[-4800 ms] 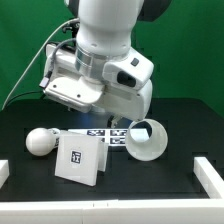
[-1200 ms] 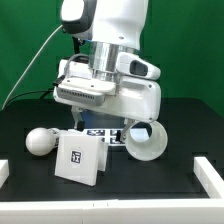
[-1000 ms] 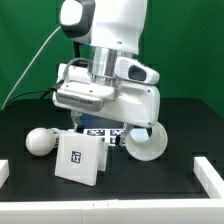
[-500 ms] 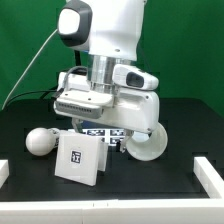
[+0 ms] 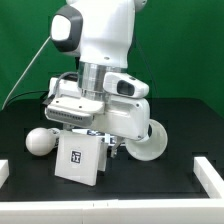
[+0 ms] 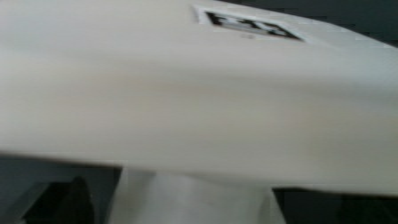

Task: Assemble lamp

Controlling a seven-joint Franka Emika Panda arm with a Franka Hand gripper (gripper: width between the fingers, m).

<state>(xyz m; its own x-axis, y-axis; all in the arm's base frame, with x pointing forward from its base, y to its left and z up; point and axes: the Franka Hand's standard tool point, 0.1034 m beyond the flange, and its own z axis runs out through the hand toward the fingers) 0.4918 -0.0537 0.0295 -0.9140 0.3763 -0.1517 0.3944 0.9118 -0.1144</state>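
The lamp's flat square base (image 5: 80, 158) with its black tag stands on edge at the front of the black table. Behind it, on the exterior view's left, rests the round bulb (image 5: 40, 141). The tapered shade (image 5: 151, 141) lies on its side on the exterior view's right, partly behind the arm. My gripper (image 5: 108, 141) hangs low just behind the base's far edge, partly hidden by the base, and grips nothing. The wrist view is filled by a blurred white tagged part (image 6: 178, 90), very close. I cannot tell which part it is.
The marker board (image 5: 97, 134) lies behind the base, largely covered by the arm. White rails stand at the table's sides on the exterior view's left (image 5: 4, 170) and right (image 5: 209, 172). A green wall closes the back.
The arm has come down to just behind the base. The parts have not moved and the jaws stay wide.
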